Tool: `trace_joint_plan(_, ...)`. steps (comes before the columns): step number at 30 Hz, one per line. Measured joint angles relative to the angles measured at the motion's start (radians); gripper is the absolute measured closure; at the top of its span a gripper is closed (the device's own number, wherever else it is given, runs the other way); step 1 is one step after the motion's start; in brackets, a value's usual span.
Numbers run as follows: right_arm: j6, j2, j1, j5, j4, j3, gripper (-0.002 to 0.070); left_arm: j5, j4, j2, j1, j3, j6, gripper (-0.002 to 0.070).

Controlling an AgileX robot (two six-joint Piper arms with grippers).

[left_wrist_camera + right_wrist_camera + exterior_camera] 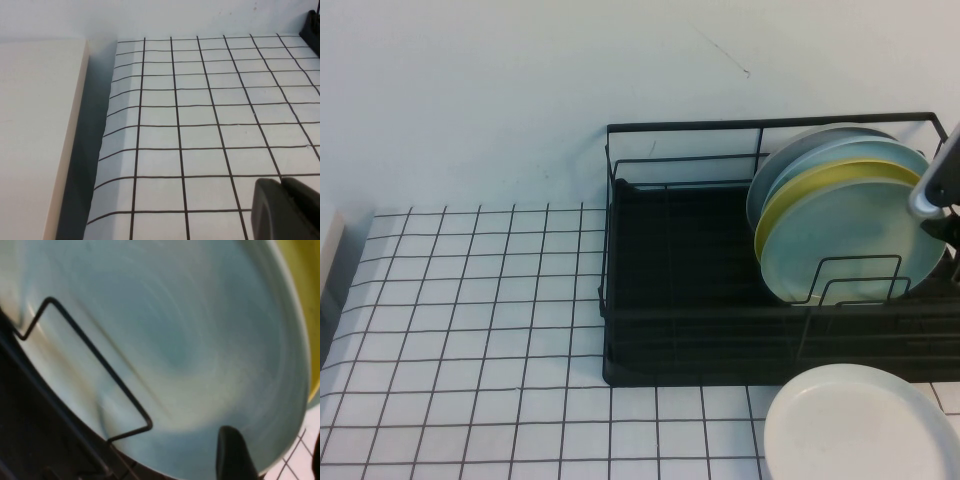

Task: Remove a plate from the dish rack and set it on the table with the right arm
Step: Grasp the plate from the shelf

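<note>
My right gripper (272,455) is spread open just off the round pale mint-green plate (170,340), which stands upright in the black wire dish rack (660,330); the high and right wrist views show the yellow plate (800,190) behind. The left gripper (287,210) hovers over the white gridded table (200,115); I cannot tell its state.

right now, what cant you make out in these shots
- Right gripper: high view's edge cuts it off by the plate; grip unclear.
- Left gripper: only dark fingers above the table, left wrist view.
- Dish rack: plates behind overlap.
- Right wrist view: blurred.
</note>
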Motion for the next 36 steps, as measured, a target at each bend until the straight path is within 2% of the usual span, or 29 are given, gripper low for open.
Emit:
trace_joint_plan(16, 0.000, 0.008, 0.000, -0.041, 0.002, -0.002, 0.0352, 0.000, 0.000, 0.000, 0.000, 0.000, 0.000, 0.0678)
trace_joint_plan(31, -0.038, 0.020, 0.066, -0.068, 0.005, -0.002, 0.0353, 0.000, 0.000, 0.000, 0.000, 0.000, 0.000, 0.0678)
trace_joint_plan(34, -0.042, 0.042, 0.066, -0.079, 0.006, -0.005, 0.0381, 0.000, 0.000, 0.000, 0.000, 0.000, 0.000, 0.0678)
trace_joint_plan(36, -0.043, 0.050, 0.066, -0.095, 0.006, -0.005, 0.0433, 0.000, 0.000, 0.000, 0.000, 0.000, 0.000, 0.0678)
